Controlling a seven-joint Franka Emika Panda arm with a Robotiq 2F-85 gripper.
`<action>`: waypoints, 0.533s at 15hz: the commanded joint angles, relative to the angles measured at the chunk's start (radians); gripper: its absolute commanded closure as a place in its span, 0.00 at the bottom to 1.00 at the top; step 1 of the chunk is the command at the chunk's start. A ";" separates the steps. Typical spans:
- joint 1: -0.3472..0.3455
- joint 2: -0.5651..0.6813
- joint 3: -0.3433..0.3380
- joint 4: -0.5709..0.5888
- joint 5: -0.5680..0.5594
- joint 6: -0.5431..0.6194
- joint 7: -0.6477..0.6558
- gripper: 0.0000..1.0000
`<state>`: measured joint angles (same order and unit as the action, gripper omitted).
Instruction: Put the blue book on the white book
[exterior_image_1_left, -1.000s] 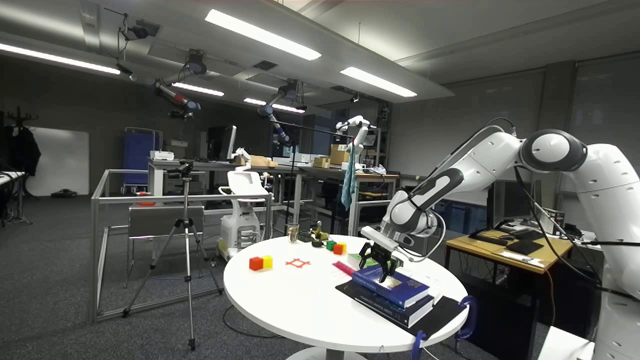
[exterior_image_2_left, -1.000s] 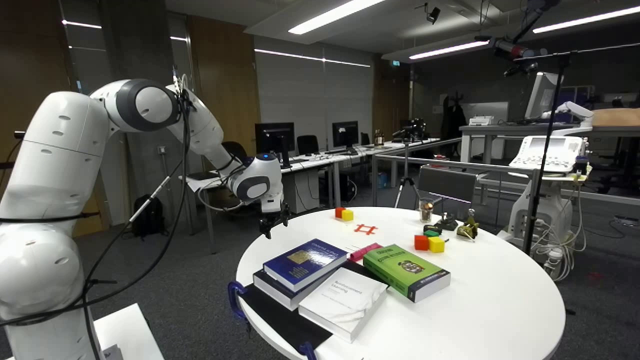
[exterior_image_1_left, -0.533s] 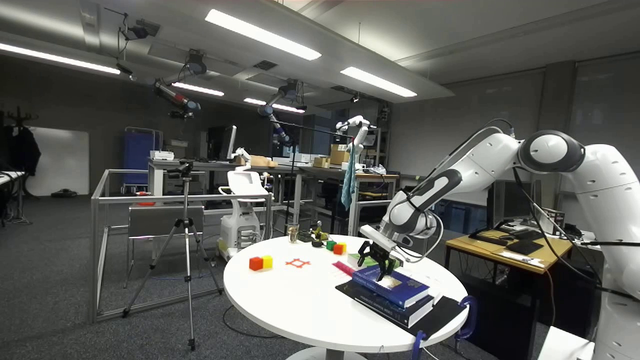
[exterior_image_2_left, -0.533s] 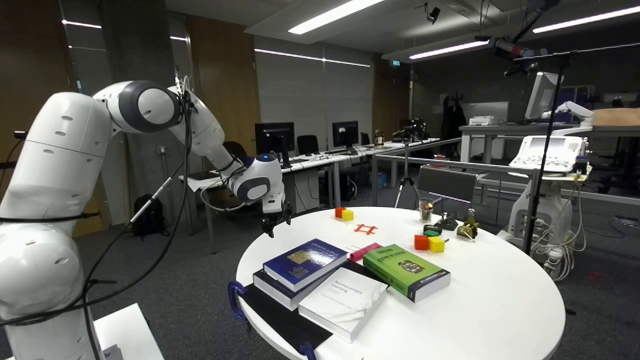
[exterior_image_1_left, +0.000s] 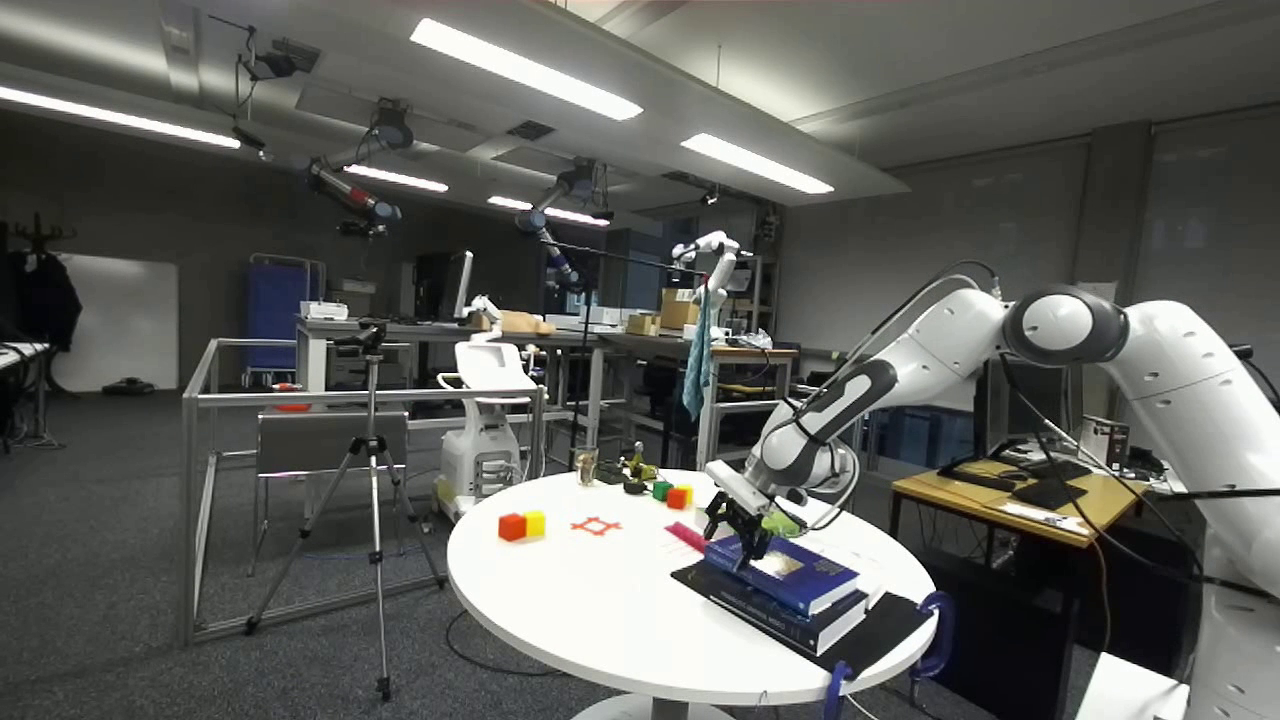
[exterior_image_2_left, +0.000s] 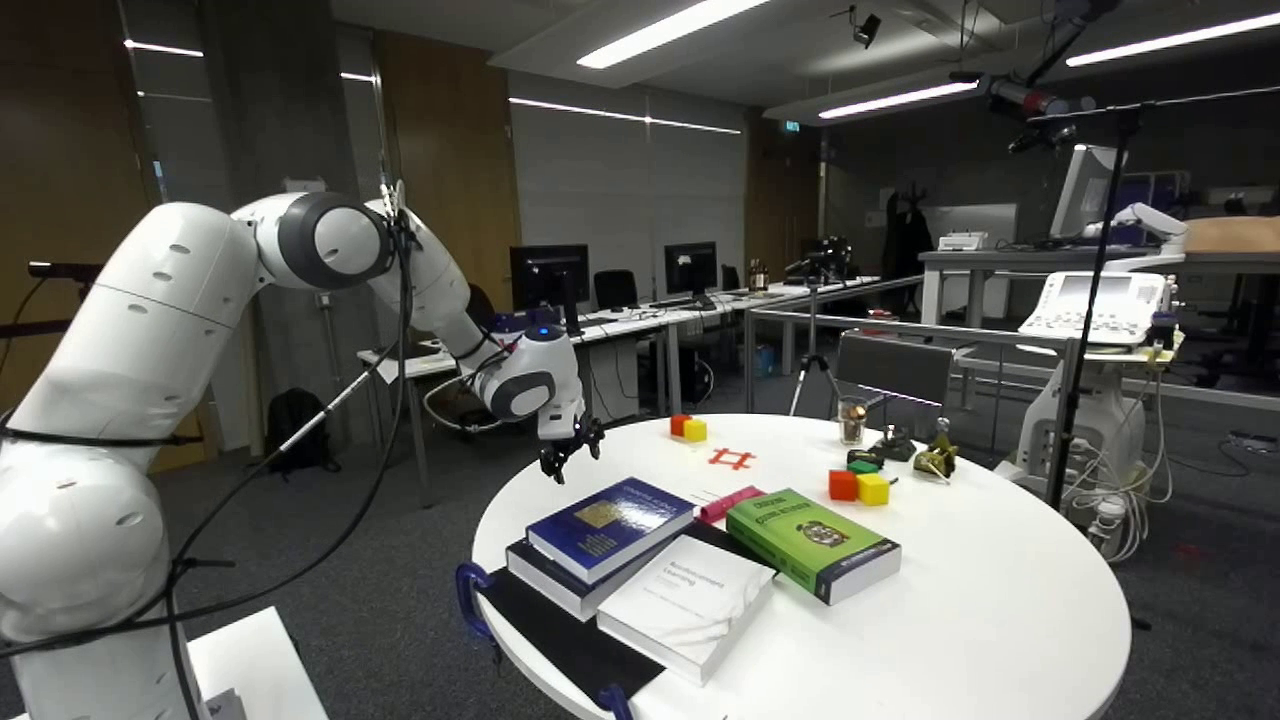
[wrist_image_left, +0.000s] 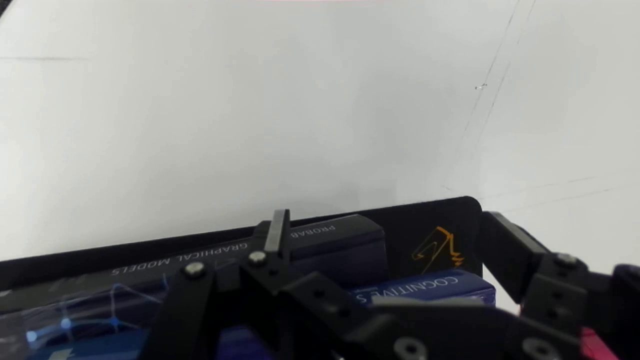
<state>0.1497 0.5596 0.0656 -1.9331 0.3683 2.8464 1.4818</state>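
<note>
The blue book (exterior_image_2_left: 610, 527), its spine showing COGNITIVE S, lies near the claw (exterior_image_2_left: 574, 462) and lower than it, atop the dark GRAPHICAL MODELS book (exterior_image_2_left: 548, 580). The claw's fingers (wrist_image_left: 517, 255) stand wide apart. Farther from the claw than this pair lie the white Reinforcement Learning book (exterior_image_2_left: 690, 600) and the green book (exterior_image_2_left: 815, 545).

Long ceiling lamps (exterior_image_1_left: 525, 68) are lit and the floor (exterior_image_1_left: 110, 560) is carpeted in dark grey. Two black monitors (exterior_image_2_left: 690, 270) are stood on white desks (exterior_image_2_left: 632, 324), backed by tall grey panels (exterior_image_2_left: 600, 170).
</note>
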 joint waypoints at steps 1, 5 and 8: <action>0.033 0.051 -0.031 0.069 0.010 0.013 0.068 0.00; 0.075 0.100 -0.084 0.116 -0.030 -0.005 0.138 0.00; 0.134 0.126 -0.154 0.123 -0.076 -0.007 0.207 0.00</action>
<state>0.2228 0.6584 -0.0189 -1.8400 0.3408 2.8464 1.6075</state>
